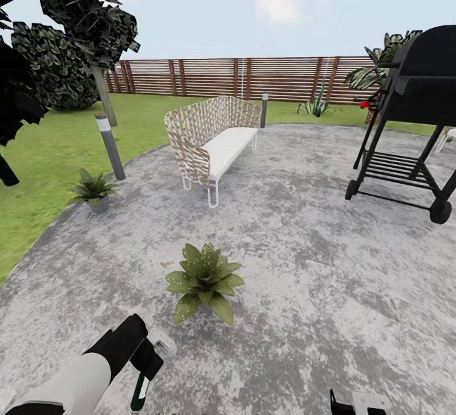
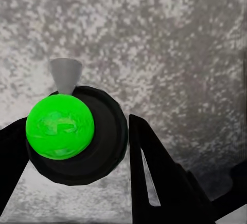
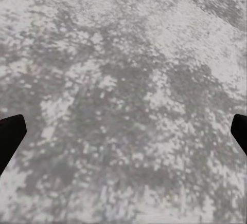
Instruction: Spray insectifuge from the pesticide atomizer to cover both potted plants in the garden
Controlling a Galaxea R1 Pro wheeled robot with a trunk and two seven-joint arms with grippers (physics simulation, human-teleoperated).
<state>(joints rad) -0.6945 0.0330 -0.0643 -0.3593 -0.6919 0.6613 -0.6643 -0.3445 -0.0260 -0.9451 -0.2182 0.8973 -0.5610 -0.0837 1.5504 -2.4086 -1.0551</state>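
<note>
My left gripper (image 1: pixel 147 359) is low at the front left, shut on the pesticide atomizer (image 1: pixel 140 391), whose dark-green bottle with a white label hangs below a pale grey spray head. In the left wrist view the atomizer (image 2: pixel 77 136) appears end-on as a dark round body with a bright green disc and a grey nozzle, black fingers (image 2: pixel 154 172) on either side. One potted plant (image 1: pixel 204 279) stands on the patio just ahead of that gripper. The other potted plant (image 1: pixel 94 188) sits at the patio's left edge. My right gripper (image 3: pixel 123 131) is open over bare stone.
The garden's round grey stone patio (image 1: pixel 304 256) holds a woven bench (image 1: pixel 212 139) ahead and a black grill (image 1: pixel 411 117) at right. A grey bollard lamp (image 1: pixel 109 146) stands by the lawn (image 1: pixel 44 155). A brown slatted fence (image 1: pixel 253 77) closes the back.
</note>
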